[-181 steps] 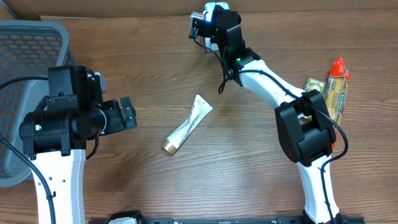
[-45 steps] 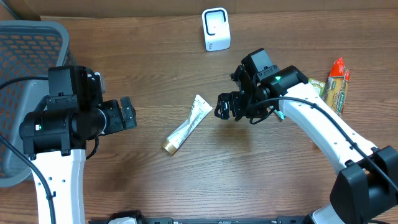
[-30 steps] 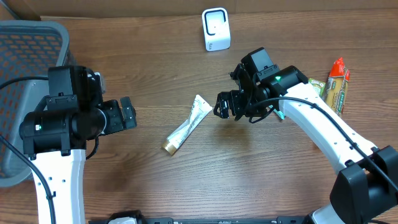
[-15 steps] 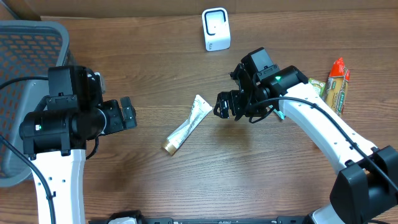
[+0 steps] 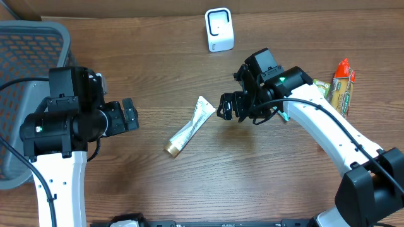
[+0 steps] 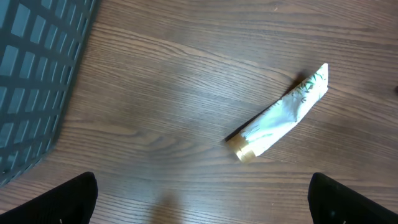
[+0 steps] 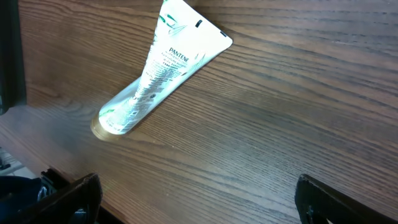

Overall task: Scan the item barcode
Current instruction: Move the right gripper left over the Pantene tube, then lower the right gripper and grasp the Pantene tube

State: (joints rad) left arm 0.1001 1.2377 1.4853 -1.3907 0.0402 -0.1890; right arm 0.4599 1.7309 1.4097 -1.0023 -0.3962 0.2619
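white tube (image 5: pixel 190 127) lies with crimped edge beside right fingers (image 7: pixel 341 200).

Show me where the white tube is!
In the overhead view, the white tube lies flat in the middle of the table, just left of the open jaws of the right arm.

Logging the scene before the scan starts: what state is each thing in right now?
tube: lying flat on the table, gold cap on, not held.
scanner: standing upright at the far edge, untouched.
basket: upright at the left edge.
snack packets: lying flat at the right, untouched.
left gripper: open, empty.
right gripper: open, empty, beside the tube's crimped end.
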